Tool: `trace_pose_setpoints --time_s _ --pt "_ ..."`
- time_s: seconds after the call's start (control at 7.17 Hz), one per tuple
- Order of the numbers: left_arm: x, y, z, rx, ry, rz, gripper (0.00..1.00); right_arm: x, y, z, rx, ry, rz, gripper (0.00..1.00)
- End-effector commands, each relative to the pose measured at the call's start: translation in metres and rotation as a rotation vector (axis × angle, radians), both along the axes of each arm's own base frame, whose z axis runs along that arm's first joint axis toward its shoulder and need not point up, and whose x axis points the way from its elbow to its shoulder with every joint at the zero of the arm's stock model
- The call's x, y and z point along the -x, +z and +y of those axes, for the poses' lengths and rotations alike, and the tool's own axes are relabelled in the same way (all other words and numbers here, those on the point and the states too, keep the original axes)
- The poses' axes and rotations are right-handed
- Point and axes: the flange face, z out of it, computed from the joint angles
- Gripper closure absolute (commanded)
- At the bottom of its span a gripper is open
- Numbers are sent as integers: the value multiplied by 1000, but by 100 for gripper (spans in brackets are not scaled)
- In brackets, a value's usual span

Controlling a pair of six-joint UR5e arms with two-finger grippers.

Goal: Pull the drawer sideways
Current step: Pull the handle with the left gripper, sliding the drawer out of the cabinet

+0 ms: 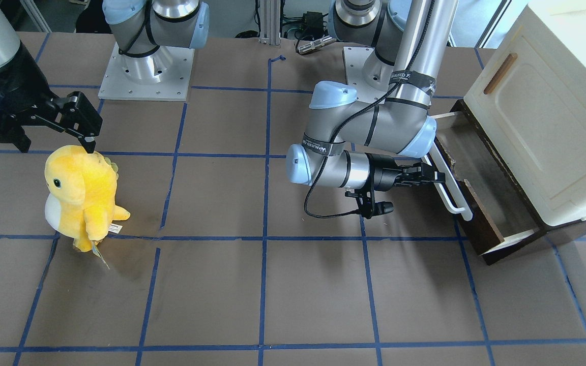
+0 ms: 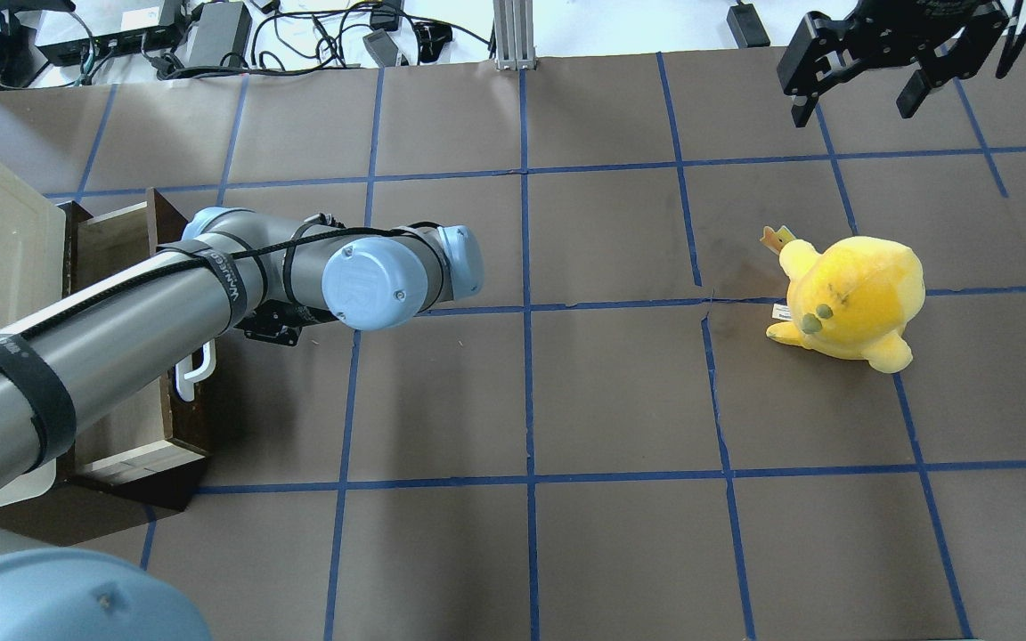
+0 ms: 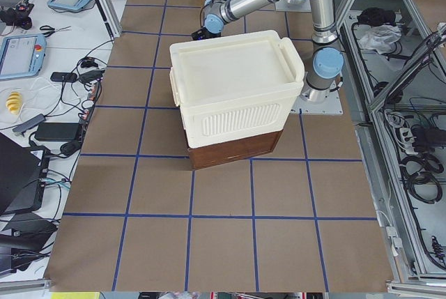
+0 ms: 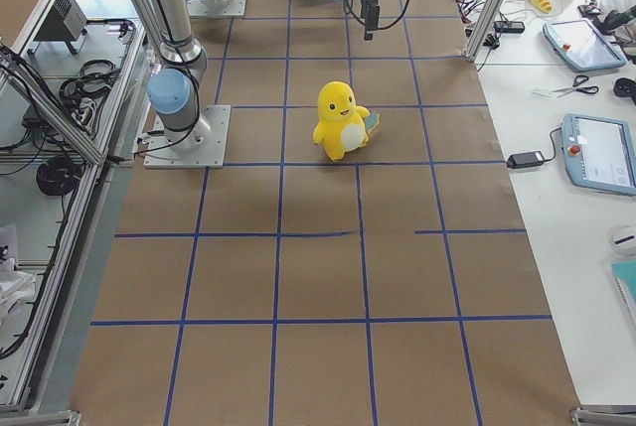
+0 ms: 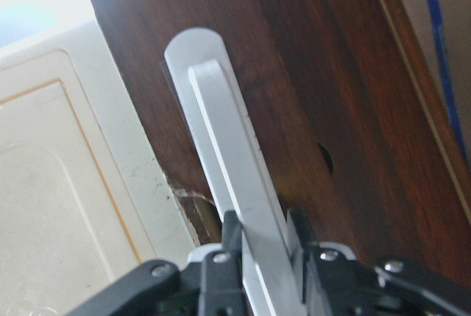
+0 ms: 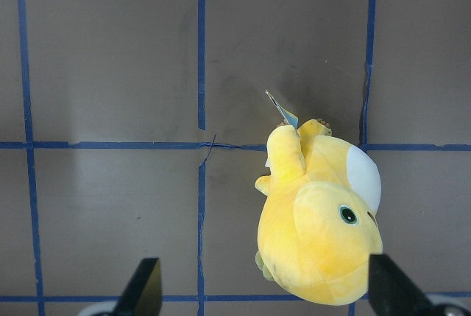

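Note:
The dark-brown drawer [image 1: 478, 216] stands partly pulled out from under the cream-white cabinet [image 1: 552, 127], and its pale inside [image 2: 117, 258] shows. A long white bar handle [image 1: 449, 189] runs along its front. My left gripper [image 1: 436, 177] is shut on this handle. In the left wrist view the two fingers [image 5: 228, 231] clamp the white bar [image 5: 232, 161] against the dark front panel [image 5: 324, 80]. In the overhead view my left arm hides that gripper. My right gripper [image 2: 856, 111] is open and empty, high above the far right of the table.
A yellow plush dinosaur [image 1: 80, 195] stands on the brown table on my right side, below the right gripper [image 6: 268, 290]. The cabinet door has a small brown wooden handle [image 1: 500, 73]. Blue tape lines grid the table [image 1: 272, 284].

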Motion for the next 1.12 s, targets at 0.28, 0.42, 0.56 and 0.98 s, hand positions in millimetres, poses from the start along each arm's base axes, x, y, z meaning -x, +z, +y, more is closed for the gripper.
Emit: trace_pose_setpoints --time_s 0.28,0.42,0.56,0.98 --pt "42 7 7 -1 -65 23 100 0 0 0 0 0 0 0" --pt "46 5 8 -4 -74 21 100 0 0 0 -2 0 0 0" --pt "50 4 10 -7 -83 19 100 0 0 0 0 0 0 0" --pt "55 3 11 -18 -96 18 100 0 0 0 0 0 0 0"
